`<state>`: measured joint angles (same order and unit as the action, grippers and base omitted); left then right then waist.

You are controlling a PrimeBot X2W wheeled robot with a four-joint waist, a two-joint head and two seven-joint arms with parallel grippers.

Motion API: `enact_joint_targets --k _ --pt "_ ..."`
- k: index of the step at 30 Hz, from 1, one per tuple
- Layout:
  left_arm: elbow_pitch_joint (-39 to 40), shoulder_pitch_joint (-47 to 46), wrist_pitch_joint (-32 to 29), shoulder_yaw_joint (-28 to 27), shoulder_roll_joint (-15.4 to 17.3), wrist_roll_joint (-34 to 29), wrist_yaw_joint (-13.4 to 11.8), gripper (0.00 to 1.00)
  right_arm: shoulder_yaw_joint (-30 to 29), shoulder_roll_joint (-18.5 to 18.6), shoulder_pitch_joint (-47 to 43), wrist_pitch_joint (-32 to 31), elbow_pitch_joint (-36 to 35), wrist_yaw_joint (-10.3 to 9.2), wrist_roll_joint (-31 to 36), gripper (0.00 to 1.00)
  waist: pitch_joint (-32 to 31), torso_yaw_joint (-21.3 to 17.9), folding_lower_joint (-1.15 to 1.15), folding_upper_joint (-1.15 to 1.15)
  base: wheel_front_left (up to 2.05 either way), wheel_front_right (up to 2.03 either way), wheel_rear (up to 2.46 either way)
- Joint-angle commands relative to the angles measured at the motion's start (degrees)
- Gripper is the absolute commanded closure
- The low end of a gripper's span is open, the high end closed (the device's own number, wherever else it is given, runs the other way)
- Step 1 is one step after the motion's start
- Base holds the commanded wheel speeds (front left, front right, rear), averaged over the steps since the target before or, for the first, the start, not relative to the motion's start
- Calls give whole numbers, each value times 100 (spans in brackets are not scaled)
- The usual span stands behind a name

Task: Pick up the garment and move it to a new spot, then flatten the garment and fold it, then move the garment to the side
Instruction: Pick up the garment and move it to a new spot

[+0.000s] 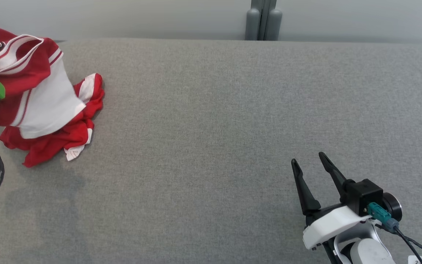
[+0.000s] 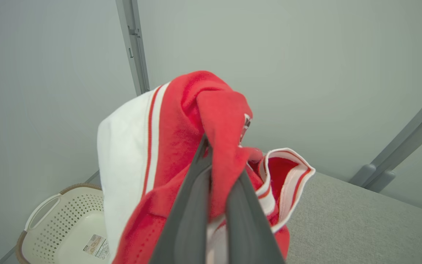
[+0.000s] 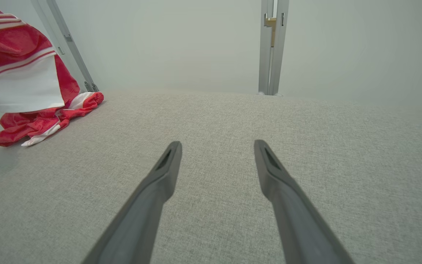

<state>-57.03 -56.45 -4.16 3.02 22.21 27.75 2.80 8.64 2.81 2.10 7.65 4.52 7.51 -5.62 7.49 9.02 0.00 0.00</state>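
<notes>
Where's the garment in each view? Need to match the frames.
Head view: garment upper left, partly lifted, lower end on the grey surface.
Left wrist view: garment centre, pinched in the left gripper's jaws.
Right wrist view: garment upper left corner.
Shared landmark: grey post behind the surface; right edge in left wrist view, top centre in the others.

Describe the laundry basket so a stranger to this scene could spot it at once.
Start at the grey table, at the end where the red and white garment is held by the left gripper. Past it, off the table, sits the basket: cream plastic with perforated walls and a loop handle, unlike the soft cloth nearby.
</notes>
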Motion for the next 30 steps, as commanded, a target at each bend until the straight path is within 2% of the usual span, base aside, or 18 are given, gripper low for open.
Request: enact_joint_targets --k 1,6,13,19,25,30 --pt "145 -155 -35 66 58 -100 37 100 24 15 -26 91 104 -4 -84 0 -425 -120 0 0 0 0 0" --pt "761 -433 -340 367 63 -260 103 100 111 14 -77 316 429 -4 -341 0 -850 -478 0 0 0 0 0" --pt "1672 -534 -646 501 -113 -157 138 100 194 14 95 430 578 -4 -397 0 -891 -1195 0 0 0 0 0" --pt "2347 -209 -751 546 -468 52 92 100 302 15 223 472 666 -5 -414 0 -796 -2023 0 0 0 0 0" --pt "2880 183 -907 833 -866 138 104 100 373 14 375 524 715 -5 -466 0 -649 -2962 0 0 0 0 0" --pt "3104 630 -1026 1106 -1119 139 63 100 386 14 422 581 757 -4 -517 0 -527 -3503 0 0 0 0 0"
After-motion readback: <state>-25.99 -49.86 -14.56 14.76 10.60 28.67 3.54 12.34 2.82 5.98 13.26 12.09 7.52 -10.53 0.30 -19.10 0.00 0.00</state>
